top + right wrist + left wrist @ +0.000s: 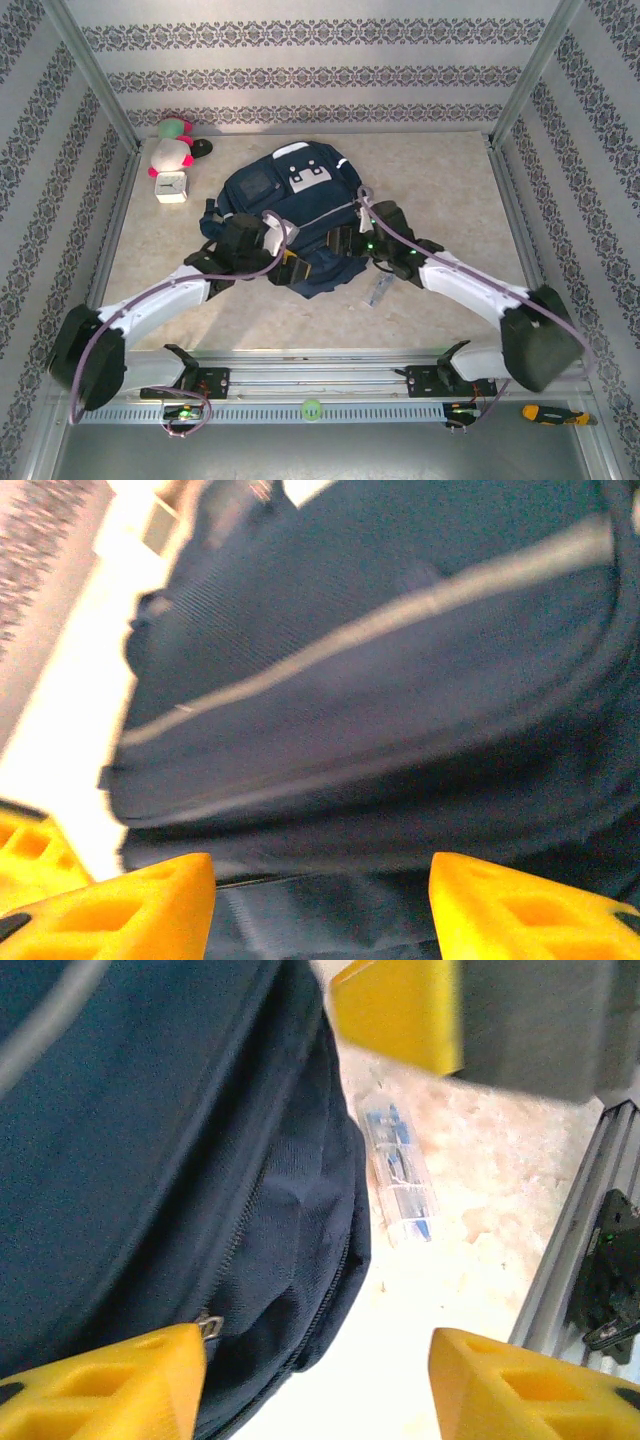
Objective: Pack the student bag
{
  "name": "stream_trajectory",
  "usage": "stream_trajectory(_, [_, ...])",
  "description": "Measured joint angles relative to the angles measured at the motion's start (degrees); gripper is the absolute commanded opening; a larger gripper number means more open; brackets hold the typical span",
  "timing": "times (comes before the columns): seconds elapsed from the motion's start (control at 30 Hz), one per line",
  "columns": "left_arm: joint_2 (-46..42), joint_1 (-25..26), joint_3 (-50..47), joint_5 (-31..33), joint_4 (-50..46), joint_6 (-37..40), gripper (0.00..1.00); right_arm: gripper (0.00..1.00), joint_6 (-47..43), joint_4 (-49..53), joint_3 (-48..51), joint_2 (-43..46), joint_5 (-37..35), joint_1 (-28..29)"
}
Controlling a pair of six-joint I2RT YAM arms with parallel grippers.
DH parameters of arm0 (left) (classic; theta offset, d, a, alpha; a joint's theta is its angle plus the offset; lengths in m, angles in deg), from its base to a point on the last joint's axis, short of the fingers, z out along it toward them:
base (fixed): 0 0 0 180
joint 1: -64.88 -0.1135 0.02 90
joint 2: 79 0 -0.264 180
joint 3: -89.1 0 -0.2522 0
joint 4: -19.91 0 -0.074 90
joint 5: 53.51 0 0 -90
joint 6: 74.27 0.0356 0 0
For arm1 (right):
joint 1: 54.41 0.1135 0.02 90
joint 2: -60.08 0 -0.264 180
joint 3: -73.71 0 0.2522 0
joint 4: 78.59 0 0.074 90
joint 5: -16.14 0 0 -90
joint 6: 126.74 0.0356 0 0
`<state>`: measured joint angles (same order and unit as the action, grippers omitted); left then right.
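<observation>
On worktop (pixel 450 180), student bag (pixel 290 215) lies flat; left tool (pixel 315 1345), right tool (pixel 320 870) at bag's near edge, both spread, empty; recommend: pinch zip pull (pixel 208 1325) squarely, right tool bracing fabric.

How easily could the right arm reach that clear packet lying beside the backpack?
Probably yes: the clear packet lies on bare table right beside the right gripper, just off the backpack's edge, with nothing covering it, and the jaws stand open.
</observation>
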<state>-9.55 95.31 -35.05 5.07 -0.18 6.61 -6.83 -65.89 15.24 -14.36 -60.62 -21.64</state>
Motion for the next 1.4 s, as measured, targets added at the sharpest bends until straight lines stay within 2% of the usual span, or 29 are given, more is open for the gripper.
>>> stream_trajectory(0.1, [-5.92, -4.02, 0.76, -0.85, -3.37, 7.43, 0.73, 0.58, -2.75, 0.87, 0.00, 5.55, 2.58, -0.83])
stream_trajectory(0.2, [-10.71, -6.78, 0.81, -0.72, -4.61, 16.72, 0.72, 0.57, -4.79, 1.55, 0.26, 7.69, 5.14, -0.90])
stream_trajectory(0.3, [-11.54, -6.95, 0.81, 0.76, -5.57, 28.50, 0.72, 0.56, -6.34, 1.86, 1.36, 7.93, 6.86, -0.26])
stream_trajectory(0.4, [-8.35, -6.95, 0.81, 3.02, -6.54, 39.85, 0.72, 0.56, -7.54, 2.16, 2.54, 7.93, 7.48, 1.57])
stream_trajectory(0.53, [-1.77, -6.93, 0.81, 4.83, -6.45, 49.68, 0.73, 0.56, -7.87, 1.68, 3.65, 7.93, 7.50, 3.54])
stream_trajectory(0.6, [0.96, -6.80, 0.81, 5.55, -5.64, 52.28, 0.75, 0.56, -7.82, 1.29, 4.13, 7.93, 7.45, 3.87])
stream_trajectory(0.7, [4.02, -6.19, 0.68, 6.47, -2.40, 54.47, 0.84, 0.56, -7.80, 0.66, 4.85, 7.96, 7.37, 3.87])
stream_trajectory(0.77, [5.92, -5.64, 0.66, 6.80, 0.37, 55.58, 0.84, 0.56, -7.72, 0.37, 5.20, 8.09, 7.23, 3.87])
stream_trajectory(0.8, [6.67, -5.38, 0.63, 6.99, 1.38, 55.87, 0.82, 0.55, -7.65, 0.31, 5.35, 8.22, 7.21, 3.87])
stream_trajectory(0.93, [9.53, -4.79, -0.52, 8.61, 6.10, 56.87, 0.46, 0.54, -7.54, -0.07, 6.51, 10.14, 6.86, 3.87])
stream_trajectory(1.1, [9.29, -4.24, -0.44, 8.98, 5.44, 54.58, 0.14, 0.54, -6.23, 0.00, 7.21, 13.18, 5.18, 3.87])
stream_trajectory(1.23, [6.69, -4.24, 2.60, 7.02, 2.51, 47.45, 0.03, 0.53, -3.45, 1.22, 6.27, 13.75, 5.11, 3.87])
stream_trajectory(1.4, [5.51, -4.24, 4.92, 4.57, 2.16, 38.01, 0.00, 0.52, 1.36, 2.99, 2.56, 12.52, 5.05, 5.46])
